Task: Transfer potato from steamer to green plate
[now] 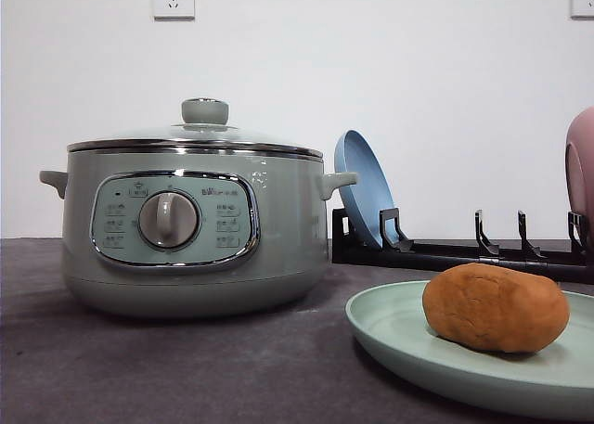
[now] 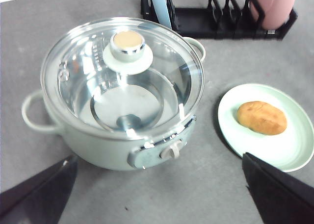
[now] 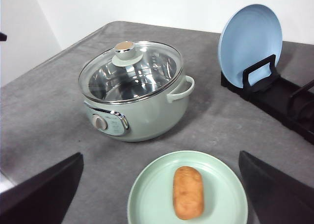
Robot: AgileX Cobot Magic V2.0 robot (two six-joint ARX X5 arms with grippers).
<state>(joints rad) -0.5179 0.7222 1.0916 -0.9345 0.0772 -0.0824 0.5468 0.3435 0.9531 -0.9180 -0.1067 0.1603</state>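
Both claws stand wide apart with nothing between the fingers: the left gripper (image 2: pixel 159 197) hangs above the steamer (image 2: pixel 117 94), the right gripper (image 3: pixel 159 197) above the green plate (image 3: pixel 147 194). The potato (image 3: pixel 188 192) lies on that plate, beside the lidded steamer. Through the glass lid (image 2: pixel 122 67) the left wrist camera shows a bare metal pan; the front camera shows 1 dial (image 1: pixel 169 220), a blue plate (image 1: pixel 364 187) racked behind

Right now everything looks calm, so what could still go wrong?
Little, I'd guess. The potato already lies on the green plate, but it is rounded and might roll if the plate gets bumped. Both pincers hang open above the table; the right pincer sits over the plate, so a careless drop could knock the potato off.
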